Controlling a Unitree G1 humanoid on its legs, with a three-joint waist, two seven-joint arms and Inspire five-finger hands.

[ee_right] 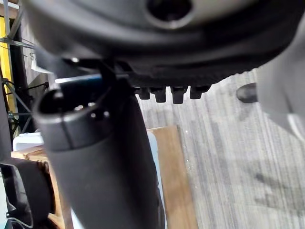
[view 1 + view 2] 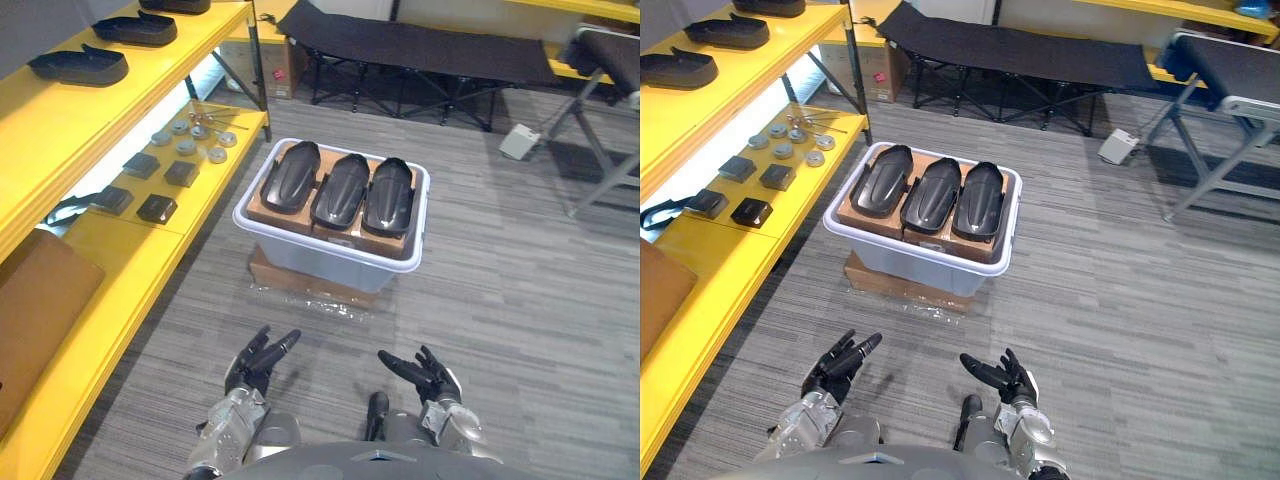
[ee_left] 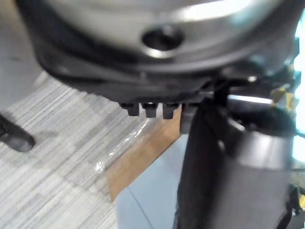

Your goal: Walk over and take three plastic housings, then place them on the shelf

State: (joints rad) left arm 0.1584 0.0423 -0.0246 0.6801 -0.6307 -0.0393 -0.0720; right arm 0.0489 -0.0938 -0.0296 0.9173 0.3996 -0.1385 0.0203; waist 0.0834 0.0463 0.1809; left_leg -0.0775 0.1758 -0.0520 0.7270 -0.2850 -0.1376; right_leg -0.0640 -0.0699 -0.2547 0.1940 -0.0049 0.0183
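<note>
Three plastic housings point(image 2: 341, 190) sit side by side in a pale bin point(image 2: 325, 262), centre of frame, long axes running away from us. They are dark and glossy, and neighbours touch or nearly touch. We see brown cardboard point(image 2: 262, 208) under them inside the bin. The bin sits on a flat cardboard box point(image 2: 298, 283) on the grey striped floor point(image 2: 500, 300), with clear film at the box's near edge.

Neither hand is on the housings. The left hand point(image 2: 256, 362) is at bottom centre-left, released, fingers loosely spread and pointing toward the bin, holding nothing. The right hand point(image 2: 426, 375) is at bottom centre-right, also released, fingers spread and angled toward the left hand, also holding nothing. Both are well short of the bin, over bare floor.

The yellow shelf point(image 2: 150, 72) runs along the left edge of the frame, just beside the bin. Its upper level carries dark moulded parts point(image 2: 78, 65) in a row. The lower level has small grey discs point(image 2: 186, 147), dark square blocks point(image 2: 181, 173) and a brown board point(image 2: 40, 305) at lower left.

At the top of the frame, beyond the bin, there is a dark folding cot point(image 2: 420, 45). A small white box point(image 2: 519, 142) lies on the floor at upper right.
</note>
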